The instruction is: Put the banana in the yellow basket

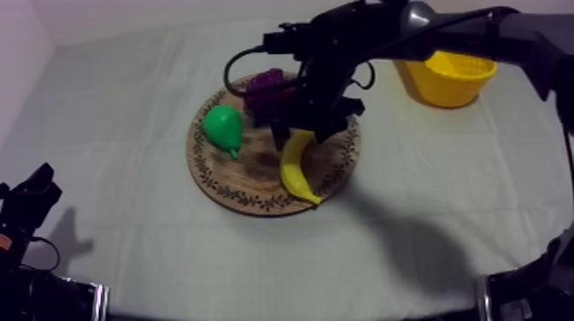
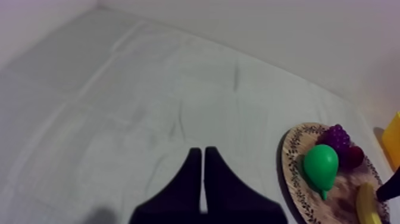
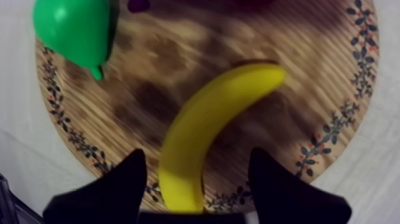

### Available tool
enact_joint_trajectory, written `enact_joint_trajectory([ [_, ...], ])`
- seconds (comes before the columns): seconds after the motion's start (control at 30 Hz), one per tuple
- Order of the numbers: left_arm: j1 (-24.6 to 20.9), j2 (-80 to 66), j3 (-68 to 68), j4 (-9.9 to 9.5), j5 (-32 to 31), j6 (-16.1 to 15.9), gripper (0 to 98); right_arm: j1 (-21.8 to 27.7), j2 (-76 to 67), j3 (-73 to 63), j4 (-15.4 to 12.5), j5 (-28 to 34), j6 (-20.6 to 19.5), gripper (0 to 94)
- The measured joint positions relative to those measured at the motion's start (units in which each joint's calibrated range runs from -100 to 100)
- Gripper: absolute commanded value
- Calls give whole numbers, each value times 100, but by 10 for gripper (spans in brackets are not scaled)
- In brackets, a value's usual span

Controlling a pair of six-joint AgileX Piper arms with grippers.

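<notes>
Fingers (image 3: pixel 128 182) of right gripper (image 3: pixel 197 153), right wrist view: spread wide, straddling one end of the banana (image 3: pixel 205 128), which lies flat on the wooden board (image 3: pixel 357 89); nothing pinched; pear (image 3: pixel 71 27) near. Left wrist view: left gripper (image 2: pixel 202 150) pressed together as a narrow wedge over bare cloth (image 2: pixel 149 89), well apart from the board; grapes (image 2: pixel 337 137) and small red fruit (image 2: pixel 355 156) behind the pear. Top view: right arm over the board, yellow basket (image 1: pixel 448 81) well apart at far right. Risks, judged: banana curved and smooth, so an off-centre close could spin it or squirt it out; a grip near one end could let it tilt and slip in transit; a finger could scrape the board
</notes>
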State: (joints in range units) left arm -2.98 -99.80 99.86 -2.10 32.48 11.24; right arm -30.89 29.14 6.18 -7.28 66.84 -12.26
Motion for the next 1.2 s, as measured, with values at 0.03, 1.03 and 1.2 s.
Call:
enact_joint_trajectory([
  [0.03,0,0,0,0,0,0,1,4,36,-4,-53,97,33,499],
  [1.03,0,0,0,0,0,0,1,85,607,-557,-368,776,354,475],
  [1.2,0,0,0,0,0,0,1,76,764,-679,-441,712,354,468],
])
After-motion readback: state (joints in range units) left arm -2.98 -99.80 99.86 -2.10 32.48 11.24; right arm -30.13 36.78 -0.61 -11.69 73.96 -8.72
